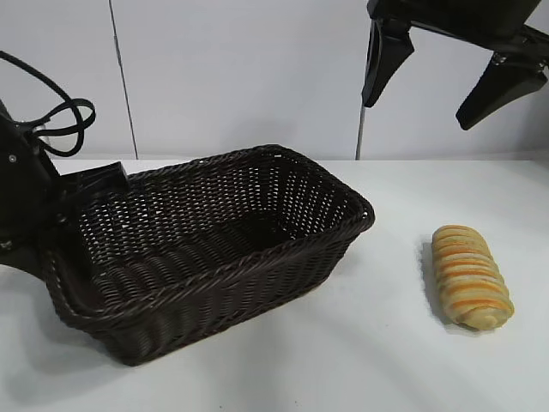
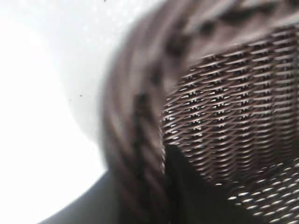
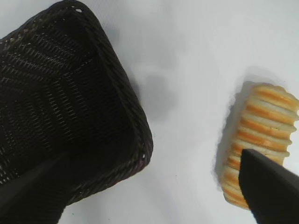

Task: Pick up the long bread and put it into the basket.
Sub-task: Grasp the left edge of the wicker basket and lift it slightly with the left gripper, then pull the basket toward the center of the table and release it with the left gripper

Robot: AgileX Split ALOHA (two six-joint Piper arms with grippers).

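**Loaf lies free on the worktop, right hand spread above it**

While the long bread (image 1: 471, 276) lies alone on the white worktop (image 1: 343, 360), well apart from the basket (image 1: 210, 249) and off its right end, nothing is touching it. It rests flat on its long side, ridges running crosswise, one end pointing toward the camera in the exterior view.

Judging by its look, the loaf should be light and fairly stiff-skinned but soft underneath, so a hard squeeze could dent or crumble it. Its ribbed crust ought to give the fingers some purchase rather than slip. A sensible hold would be across the short width at about mid-length, so it hangs level and neither end droops.

High above the loaf hangs the right hand (image 1: 446, 81), its 2 fingers set wide apart and holding nothing; in its wrist view 1 fingertip (image 3: 271, 186) overlaps the bread's near end.

At the basket's left end sits the left hand (image 1: 94, 184), tight against the rim. Its fingers seem to be drawn in around the wicker there, though the close, blurred wrist view leaves that uncertain
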